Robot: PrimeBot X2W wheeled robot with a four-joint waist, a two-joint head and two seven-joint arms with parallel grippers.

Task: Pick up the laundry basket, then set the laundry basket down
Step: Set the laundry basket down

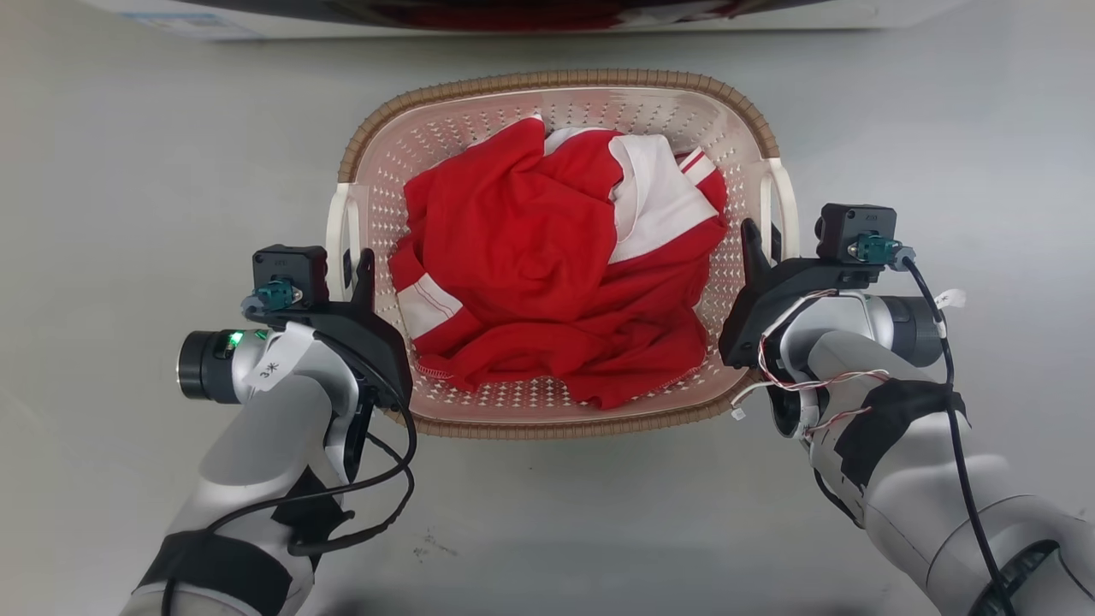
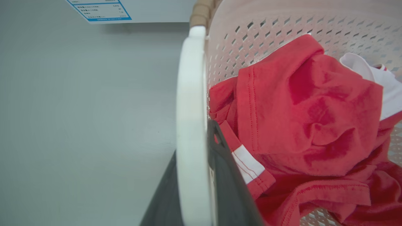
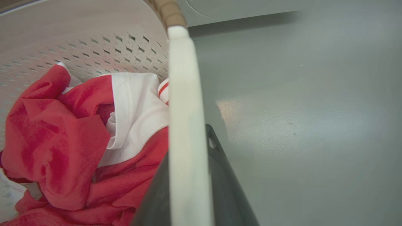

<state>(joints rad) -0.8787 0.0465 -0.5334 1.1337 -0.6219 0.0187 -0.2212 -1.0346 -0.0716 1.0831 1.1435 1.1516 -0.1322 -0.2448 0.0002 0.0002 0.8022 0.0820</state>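
Laundry basket (image 1: 556, 81), red clothes (image 1: 530, 282) inside – grip stage.
L pincer (image 1: 355, 269) & R pincer (image 1: 764, 244) each closed on a loop handle (image 1: 340, 218); lift unconfirmed, set-down pending.

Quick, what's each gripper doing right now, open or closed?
Left gripper: closed on the laundry basket, around its left loop handle.
Right gripper: closed around its right loop handle.

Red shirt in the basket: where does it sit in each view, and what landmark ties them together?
Head view: red shirt at centre, inside the laundry basket.
Left wrist view: right half, right of the left loop handle.
Right wrist view: lower left, left of the right loop handle.
Shared landmark: the shirt's white panel.
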